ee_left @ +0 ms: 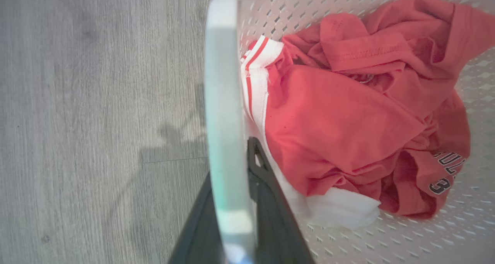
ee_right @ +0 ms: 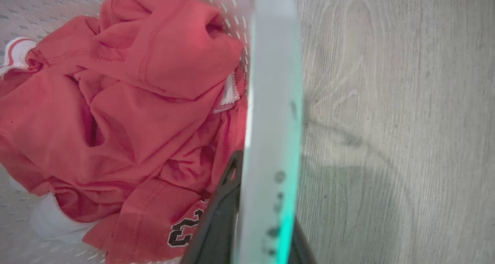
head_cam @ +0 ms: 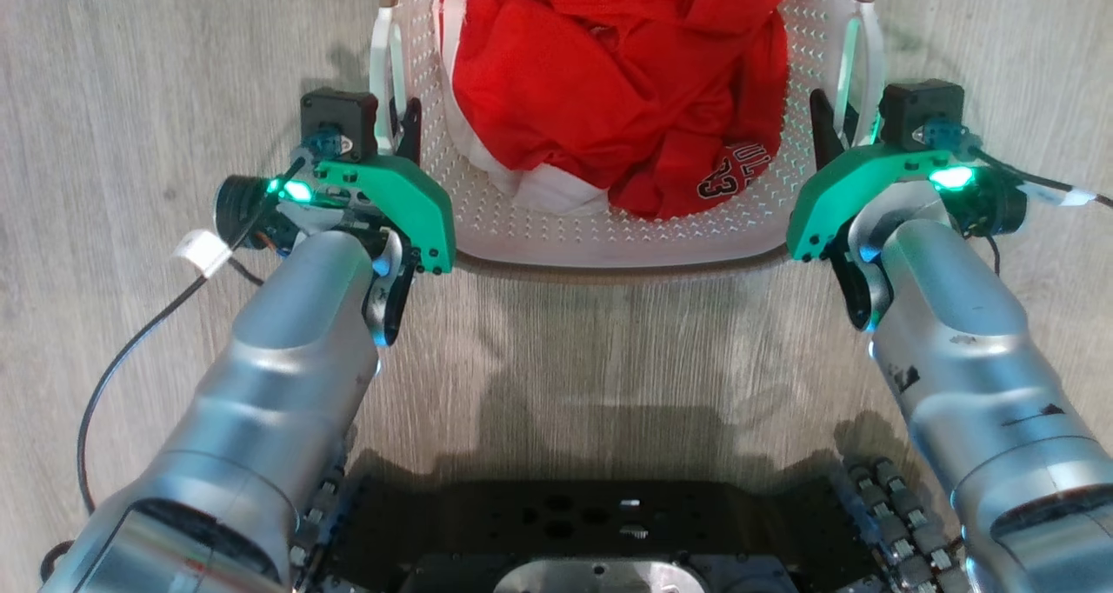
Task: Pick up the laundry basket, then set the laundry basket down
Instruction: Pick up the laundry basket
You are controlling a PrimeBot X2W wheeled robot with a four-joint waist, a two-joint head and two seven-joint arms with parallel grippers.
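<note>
**Item:** laundry basket (head_cam: 609,236), upper centre of the head view, on the floor between the two arms.
- **Make:** white plastic, rounded-rectangular. The walls were pierced with rows of small holes, a brown band ran at the rim, and a thin white loop handle stood at each side.
- **Contents:** crumpled red clothes (head_cam: 609,80). Soft knit with white trim and dark printed numerals, heaped in loose folds.

**Left gripper** (head_cam: 393,128): upper left of the head view. The dark fingers were clamped on the left handle (head_cam: 383,54), one inside the wall and one outside.

**Right gripper** (head_cam: 842,123): mirrored at upper right, clamped likewise on the right handle (head_cam: 856,63).

**Step:** pick-up. Both grasps looked made, and the basket appeared to sit on the floor, not yet lifted.

**Next move:** this called for both arms to rise together and level. The handles looked thin and slick, and the soft load could slump to one side.

**Surroundings:**
- Floor (head_cam: 130,54): pale grey wood-grain planks, matt.
- Black holed base plate (head_cam: 591,515): bottom centre.
</note>
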